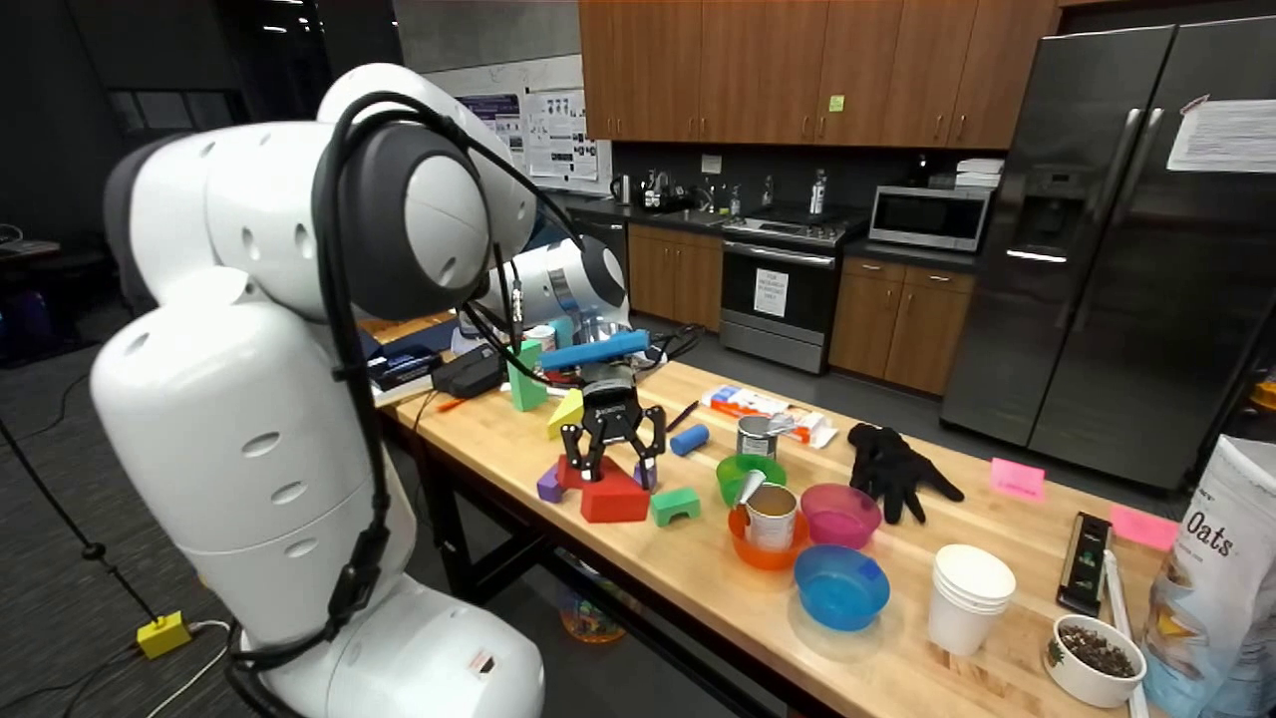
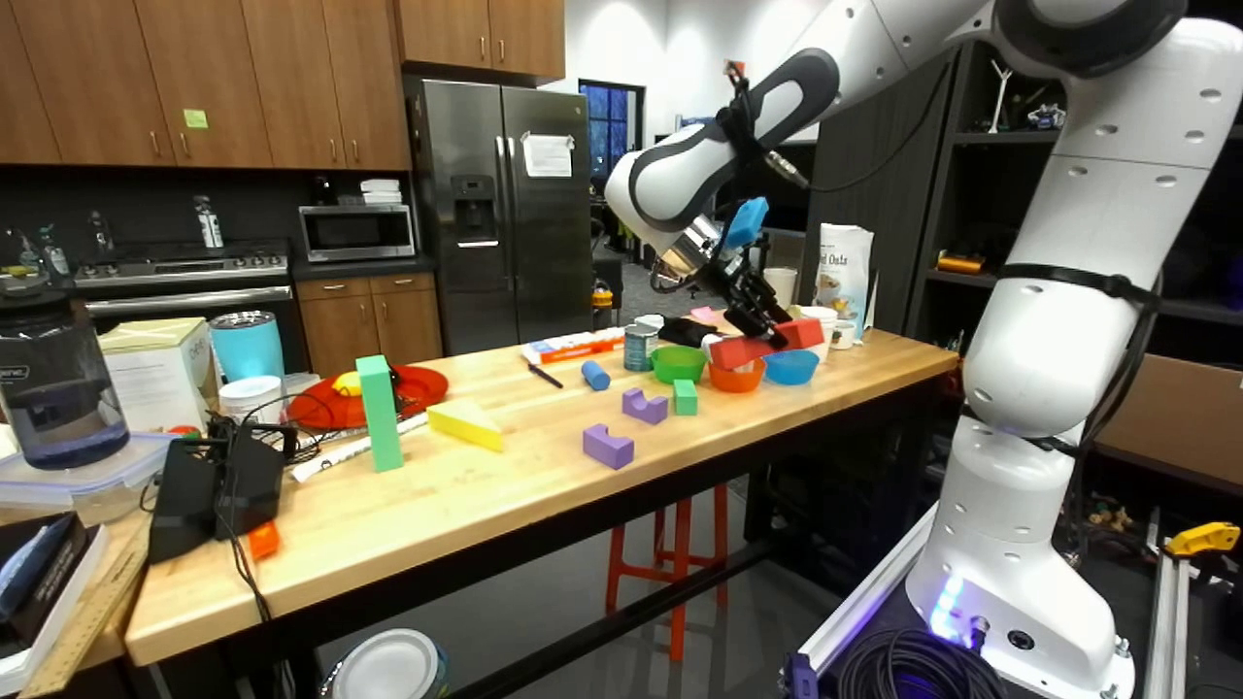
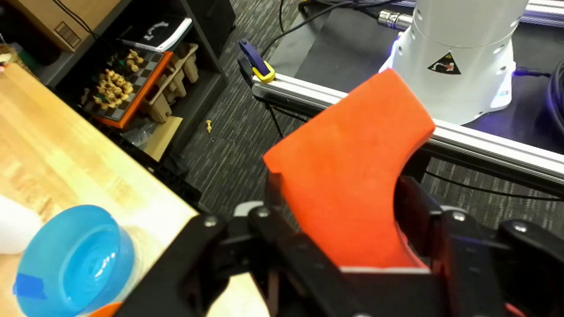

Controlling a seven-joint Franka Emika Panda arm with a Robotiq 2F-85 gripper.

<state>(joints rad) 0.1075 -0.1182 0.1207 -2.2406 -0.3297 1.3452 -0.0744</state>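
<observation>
My gripper is shut on a red arch block. In the wrist view the red block sits between both fingers, one finger in its curved cutout. In an exterior view the held block is tilted, raised above the table, overlapping the orange bowl and blue bowl. The blue bowl lies left of the gripper in the wrist view. Two purple arch blocks and a green block stand on the table. The orange bowl holds a tin can with a spoon.
A green bowl, a pink bowl, stacked white cups and a black glove are on the table. A yellow wedge, tall green block and blue cylinder stand further along. The table edge faces the robot base.
</observation>
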